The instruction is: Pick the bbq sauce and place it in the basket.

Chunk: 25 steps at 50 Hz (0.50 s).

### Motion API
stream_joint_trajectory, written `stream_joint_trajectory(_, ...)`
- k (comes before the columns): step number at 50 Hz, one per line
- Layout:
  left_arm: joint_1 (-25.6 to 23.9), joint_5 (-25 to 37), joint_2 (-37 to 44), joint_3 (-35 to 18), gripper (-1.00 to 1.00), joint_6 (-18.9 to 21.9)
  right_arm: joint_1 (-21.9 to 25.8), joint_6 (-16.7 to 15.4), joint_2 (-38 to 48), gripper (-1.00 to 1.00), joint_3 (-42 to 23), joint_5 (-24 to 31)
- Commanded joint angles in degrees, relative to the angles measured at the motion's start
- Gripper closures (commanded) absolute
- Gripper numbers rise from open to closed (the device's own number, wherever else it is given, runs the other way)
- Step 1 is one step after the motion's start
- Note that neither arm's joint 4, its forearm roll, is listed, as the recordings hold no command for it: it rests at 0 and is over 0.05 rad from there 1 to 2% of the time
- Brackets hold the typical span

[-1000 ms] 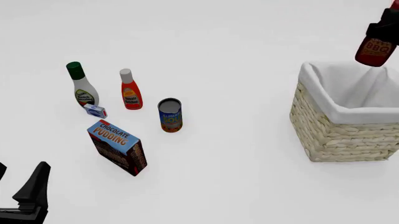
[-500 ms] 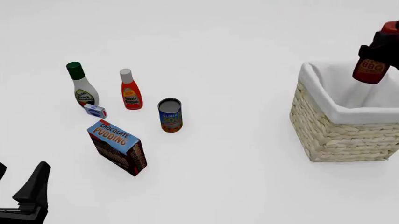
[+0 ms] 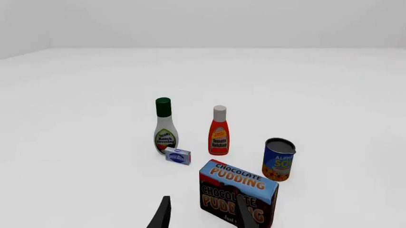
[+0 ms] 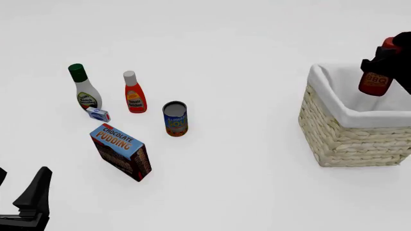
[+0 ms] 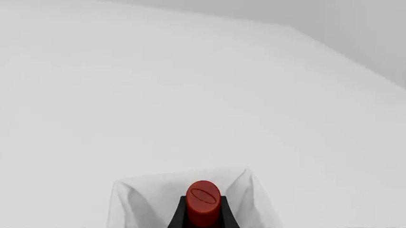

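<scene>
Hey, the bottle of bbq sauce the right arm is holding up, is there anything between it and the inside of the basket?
Nothing visible. The right pincer holds the bbq sauce over the basket, whose white lining shows nothing in the part seen. The other groceries stand far to the left.

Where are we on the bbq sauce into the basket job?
Pick is done: the right gripper is shut on the bbq sauce, off the table. In hand: the bottle hangs upright over the basket, above its white lining. Left: lower and release. The left gripper sits idle and open.
</scene>
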Motion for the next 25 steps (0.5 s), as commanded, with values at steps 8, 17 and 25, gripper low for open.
stream_joint_trajectory(8, 0.00, 0.00, 0.00, 0.00, -1.00, 0.00, 0.38, -1.02, 2.66, 1.00, -0.75, -0.61)
stream_joint_trajectory(17, 0.00, 0.00, 0.00, 0.00, -1.00, 0.00, 0.38, -2.61, 3.84, 1.00, -3.85, 3.13)
stream_joint_trajectory(25, 0.00, 0.00, 0.00, 0.00, -1.00, 0.00, 0.99, -4.45, 2.82, 1.00, -5.31, 5.56)
